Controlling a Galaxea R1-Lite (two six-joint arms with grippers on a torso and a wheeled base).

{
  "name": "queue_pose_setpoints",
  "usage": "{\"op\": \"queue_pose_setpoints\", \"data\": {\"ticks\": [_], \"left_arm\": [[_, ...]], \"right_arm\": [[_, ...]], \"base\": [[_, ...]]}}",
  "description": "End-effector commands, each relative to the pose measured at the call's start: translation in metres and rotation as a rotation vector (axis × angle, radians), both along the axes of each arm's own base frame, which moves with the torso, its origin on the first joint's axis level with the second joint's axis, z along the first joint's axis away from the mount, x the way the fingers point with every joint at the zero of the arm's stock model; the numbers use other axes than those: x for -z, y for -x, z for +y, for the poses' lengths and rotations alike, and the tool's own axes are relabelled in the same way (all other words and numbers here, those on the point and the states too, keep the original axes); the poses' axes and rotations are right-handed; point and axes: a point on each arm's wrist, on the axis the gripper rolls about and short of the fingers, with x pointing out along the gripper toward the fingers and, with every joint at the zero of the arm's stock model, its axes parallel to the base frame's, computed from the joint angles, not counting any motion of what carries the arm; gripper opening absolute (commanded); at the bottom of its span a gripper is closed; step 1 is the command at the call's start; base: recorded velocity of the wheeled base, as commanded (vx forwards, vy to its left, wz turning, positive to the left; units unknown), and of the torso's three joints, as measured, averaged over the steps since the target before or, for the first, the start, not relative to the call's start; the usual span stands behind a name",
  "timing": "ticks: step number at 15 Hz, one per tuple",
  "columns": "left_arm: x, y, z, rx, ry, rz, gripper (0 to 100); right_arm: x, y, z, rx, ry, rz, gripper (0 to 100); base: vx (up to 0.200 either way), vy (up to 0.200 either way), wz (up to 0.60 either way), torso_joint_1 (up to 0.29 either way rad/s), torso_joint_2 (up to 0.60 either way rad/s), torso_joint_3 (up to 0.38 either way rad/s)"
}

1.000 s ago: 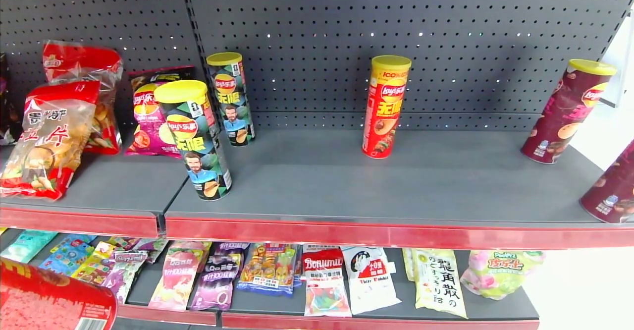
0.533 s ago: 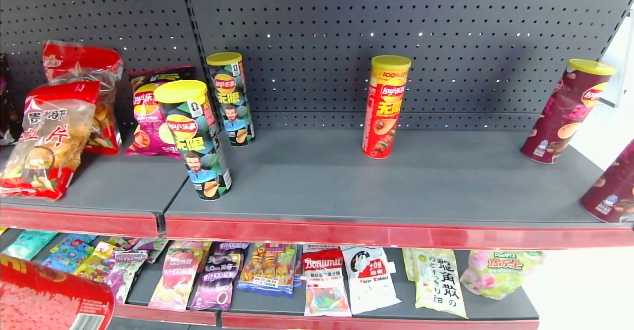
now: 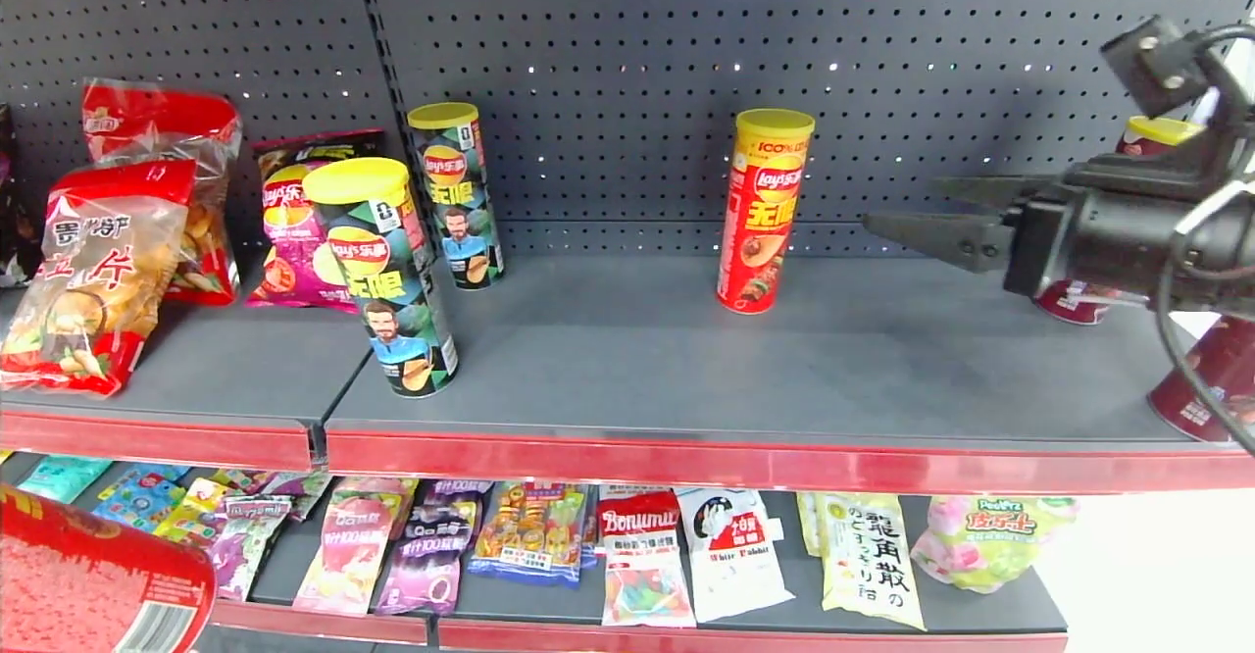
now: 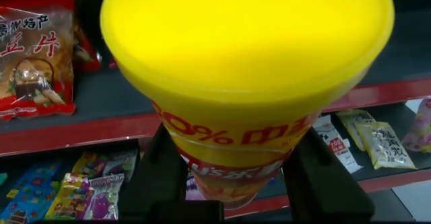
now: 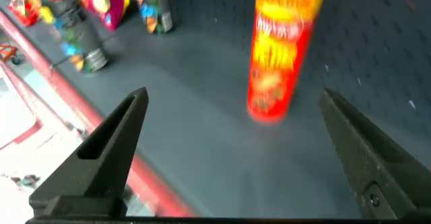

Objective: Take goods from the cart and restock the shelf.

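1. At the far lower left, below the upper shelf (image 3: 784, 378), I saw the held can (image 3: 93, 584), red with a yellow lid. My left gripper (image 4: 236, 183) was clenched around its body.
2. On the shelf, the front dark can (image 3: 387, 280) and the rear dark can (image 3: 456, 197) stood upright, near each other.
3. The standing red can (image 3: 763, 212) was upright in the middle, near the back panel.
4. My right gripper (image 3: 907, 204) hovered to the right of it, fingers spread wide and grasping nothing.

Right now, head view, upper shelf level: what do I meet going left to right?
front red snack bag → front dark can → rear dark can → red can → right gripper → near maroon can
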Motion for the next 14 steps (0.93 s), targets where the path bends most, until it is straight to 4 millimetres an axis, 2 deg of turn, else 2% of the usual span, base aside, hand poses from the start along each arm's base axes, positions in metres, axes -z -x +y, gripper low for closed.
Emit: {"op": "queue_pose_setpoints", "data": {"ticks": [1,7,14], "left_arm": [[-0.002,-0.002,0.000,0.001,0.001,0.006,0],[-0.010,-0.007,0.001,0.001,0.002,0.009,0],[-0.010,-0.008,0.001,0.001,0.003,0.015,0]], "right_arm": [[0.034,-0.066,0.023,-0.020,0.010,0.023,100],[0.041,-0.112,0.037,-0.022,0.005,0.003,100],[0.051,-0.134,0.043,-0.015,0.008,0.010,100]], "base": [[0.000,0.000,0.00,0.000,0.00,0.000],[0.000,0.000,0.00,0.000,0.00,0.000],[0.000,0.000,0.00,0.000,0.00,0.000]]}}
